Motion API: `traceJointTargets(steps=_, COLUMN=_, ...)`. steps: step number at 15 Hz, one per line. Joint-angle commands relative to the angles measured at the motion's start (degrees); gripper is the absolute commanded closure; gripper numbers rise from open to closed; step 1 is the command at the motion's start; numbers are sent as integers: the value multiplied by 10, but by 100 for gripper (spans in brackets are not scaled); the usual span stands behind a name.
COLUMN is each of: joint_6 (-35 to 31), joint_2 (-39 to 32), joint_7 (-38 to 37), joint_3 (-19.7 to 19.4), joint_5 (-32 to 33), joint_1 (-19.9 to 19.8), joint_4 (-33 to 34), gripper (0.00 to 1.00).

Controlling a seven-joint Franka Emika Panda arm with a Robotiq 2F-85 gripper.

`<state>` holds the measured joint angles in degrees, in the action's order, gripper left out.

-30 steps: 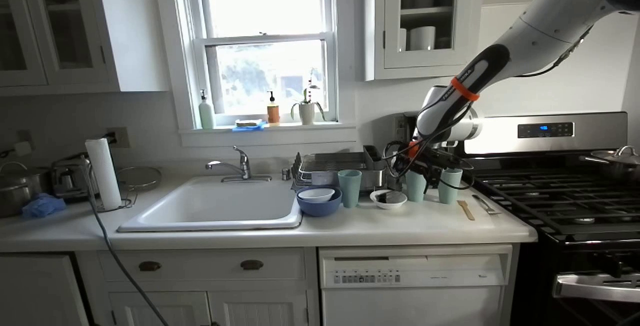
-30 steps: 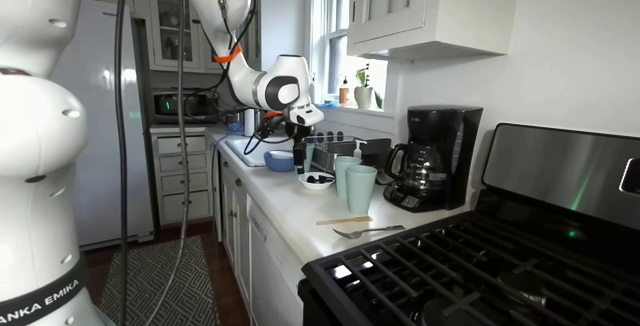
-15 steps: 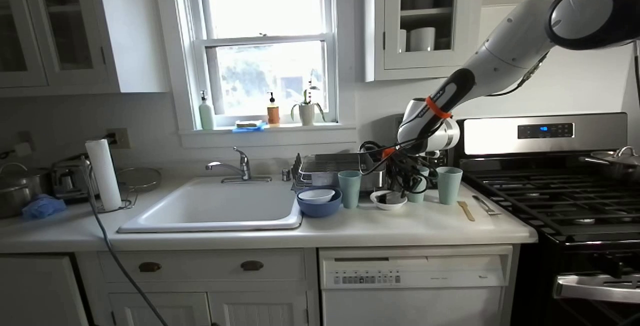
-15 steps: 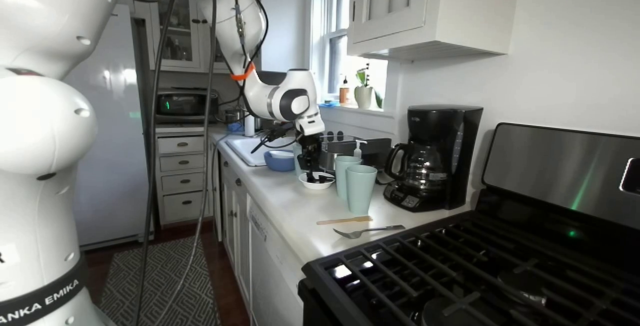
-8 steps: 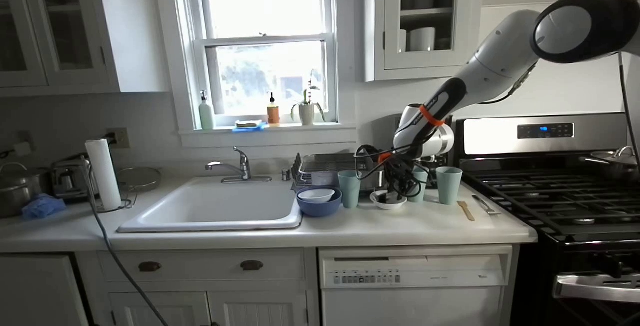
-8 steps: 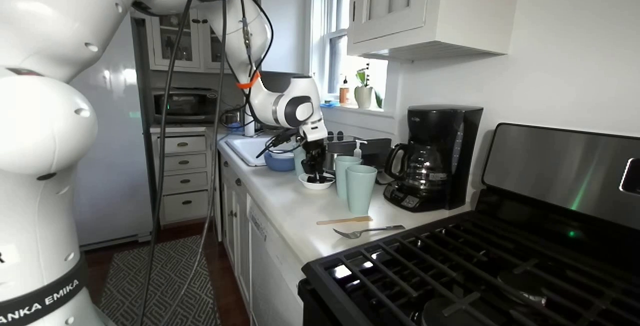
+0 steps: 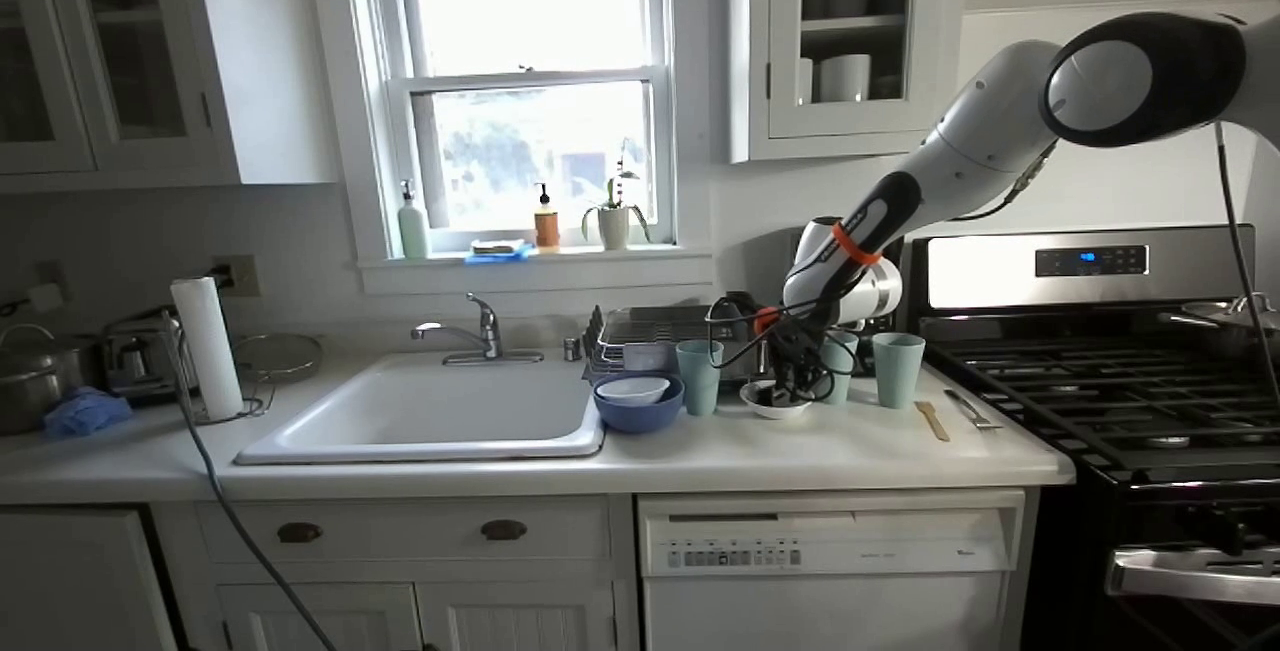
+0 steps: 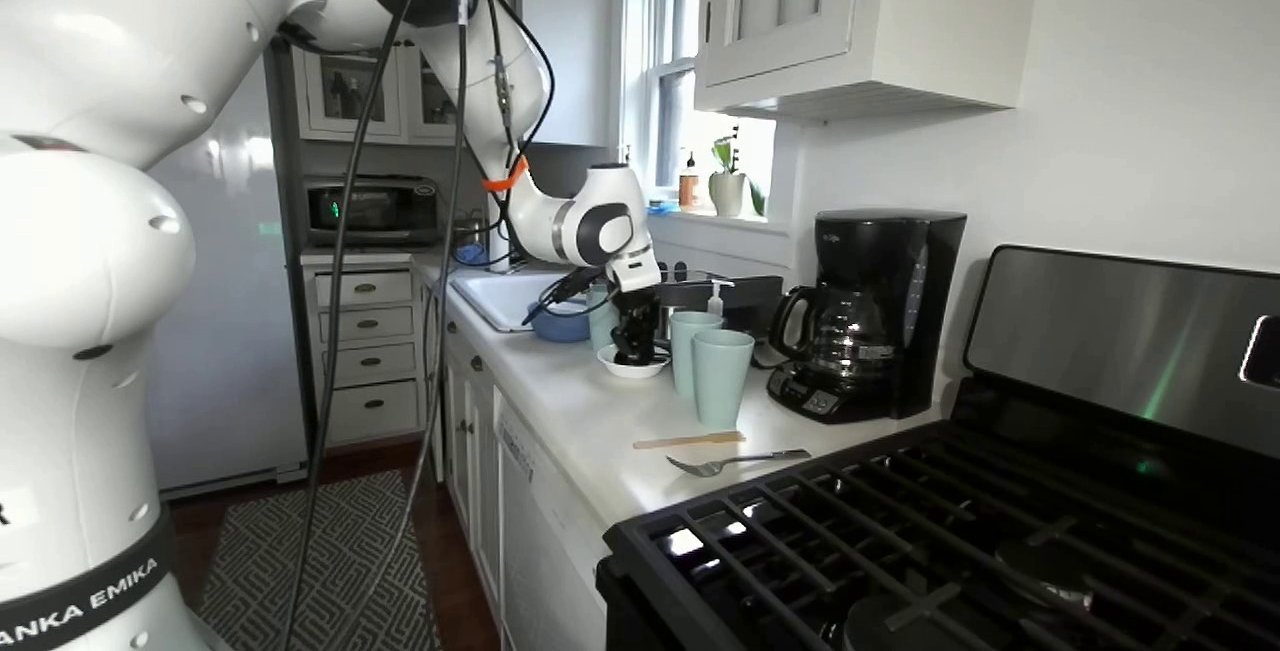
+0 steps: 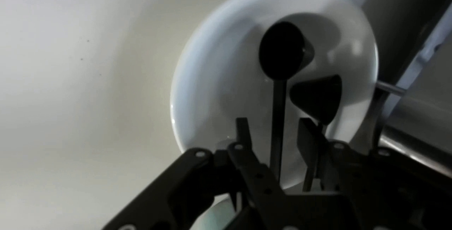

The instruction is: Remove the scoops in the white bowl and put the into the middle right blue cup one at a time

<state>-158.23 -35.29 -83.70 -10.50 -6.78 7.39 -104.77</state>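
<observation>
Wrist view shows two scoops (image 9: pixel 281 51) in the white bowl (image 9: pixel 201 95), the gripper (image 9: pixel 274 121) parted, one handle (image 9: pixel 278 127) seen between its fingers (image 9: pixel 243 131); in both exterior views it mostly hides the scoops, but three cups (image 8: pixel 684 351) show.

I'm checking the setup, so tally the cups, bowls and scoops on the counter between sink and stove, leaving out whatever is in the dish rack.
Cups: 3
Bowls: 3, one nested inside another
Scoops: 2 visible
Total: 8
</observation>
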Motion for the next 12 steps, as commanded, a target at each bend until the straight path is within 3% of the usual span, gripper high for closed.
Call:
traceJointTargets(steps=1, joint_6=-15, joint_2=-21, joint_7=-16, joint_3=-9, joint_5=-1, joint_1=4, joint_4=22, gripper=61)
traceJointTargets(steps=2, joint_6=-17, joint_2=-23, joint_7=-17, joint_3=-11, joint_5=-1, joint_1=5, joint_4=23, gripper=64)
traceJointTargets(steps=4, joint_6=-9, joint_2=-24, joint_7=-16, joint_3=-12, joint_5=-1, joint_1=5, joint_4=25, gripper=88)
traceJointTargets(steps=6, joint_6=6, joint_2=-16, joint_7=-13, joint_3=-14, joint_5=2, joint_1=7, joint_4=20, gripper=97)
traceJointTargets(steps=12, joint_6=57, joint_2=45, joint_7=-17, joint_3=-31, joint_5=17, joint_1=16, joint_4=-11, gripper=99)
